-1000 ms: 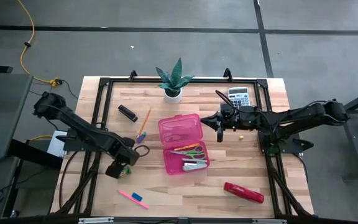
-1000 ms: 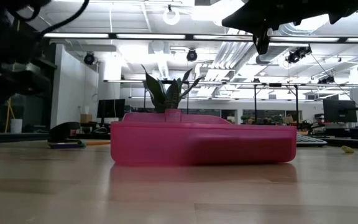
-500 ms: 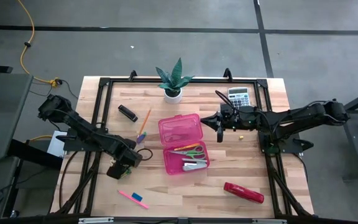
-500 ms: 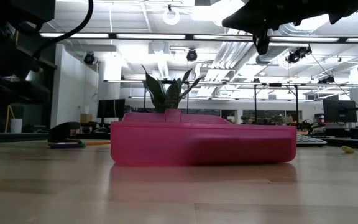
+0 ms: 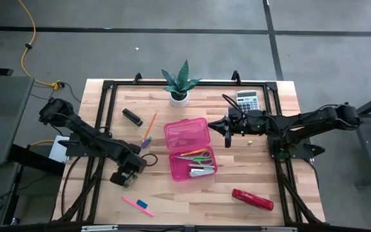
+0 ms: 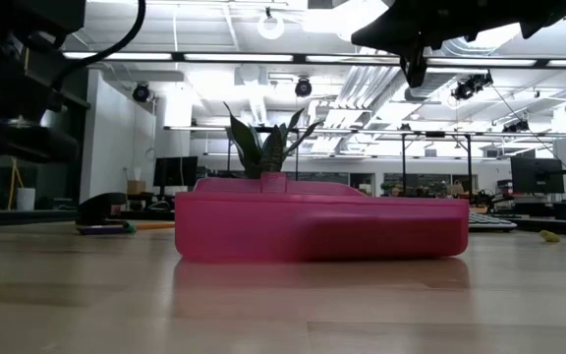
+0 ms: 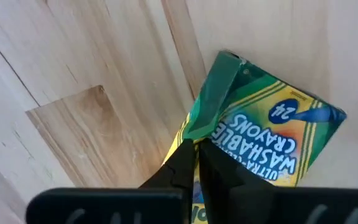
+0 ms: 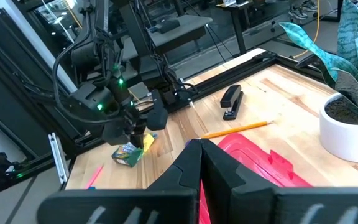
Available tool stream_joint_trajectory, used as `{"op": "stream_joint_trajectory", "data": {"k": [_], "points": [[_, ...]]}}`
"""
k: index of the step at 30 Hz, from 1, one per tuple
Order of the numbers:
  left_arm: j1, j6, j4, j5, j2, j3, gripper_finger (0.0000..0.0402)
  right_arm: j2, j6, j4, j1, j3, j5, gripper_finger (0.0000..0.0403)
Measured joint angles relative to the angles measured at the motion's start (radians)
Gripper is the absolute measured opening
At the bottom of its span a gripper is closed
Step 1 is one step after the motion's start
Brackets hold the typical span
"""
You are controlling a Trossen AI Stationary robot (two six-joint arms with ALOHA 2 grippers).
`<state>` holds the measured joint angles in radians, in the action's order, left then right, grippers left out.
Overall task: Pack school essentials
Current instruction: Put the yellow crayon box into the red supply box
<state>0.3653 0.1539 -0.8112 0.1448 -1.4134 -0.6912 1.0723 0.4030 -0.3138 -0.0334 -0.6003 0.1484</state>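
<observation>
My left gripper (image 5: 126, 175) is at the table's near left, shut on the yellow-green crayon box (image 7: 272, 134), which also shows in the right wrist view (image 8: 131, 153). My right gripper (image 5: 227, 135) is shut and empty, hovering above the table just right of the open pink case (image 5: 189, 148). Green-handled scissors (image 5: 201, 156) and a few other pieces lie in the case's near half. The orange pencil (image 5: 150, 124) lies left of the case. The pink marker (image 5: 133, 203) and the small blue eraser (image 5: 142, 205) lie near the front edge. A small yellow piece (image 5: 250, 142) lies right of the case. My left gripper pinches the crayon box between its two fingers at the end with the raised green flap (image 7: 197, 127). The fingers come from above, pointing down. I cannot tell whether the box's lower end touches the table.
A potted plant (image 5: 178, 84) stands at the far middle, a grey calculator (image 5: 248, 100) at the far right, a black stapler (image 5: 132, 117) at the far left, and a red stapler (image 5: 252, 200) at the near right. A black frame (image 5: 108, 87) edges the table.
My left arm has come down a little and shut its fingers on the crayon box.
</observation>
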Motion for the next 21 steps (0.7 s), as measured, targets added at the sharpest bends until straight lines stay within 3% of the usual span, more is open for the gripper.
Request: {"op": "stream_joint_trajectory", "data": {"k": [14, 21], "points": [[-0.072, 0.067, -0.036, -0.01, 0.283, -0.149, 0.0, 0.0, 0.0, 0.019, 0.0, 0.0, 0.0, 0.0], [-0.136, 0.077, 0.005, -0.125, 0.357, -0.253, 0.0, 0.0, 0.0, 0.018, 0.0, 0.0, -0.001, 0.0]]}}
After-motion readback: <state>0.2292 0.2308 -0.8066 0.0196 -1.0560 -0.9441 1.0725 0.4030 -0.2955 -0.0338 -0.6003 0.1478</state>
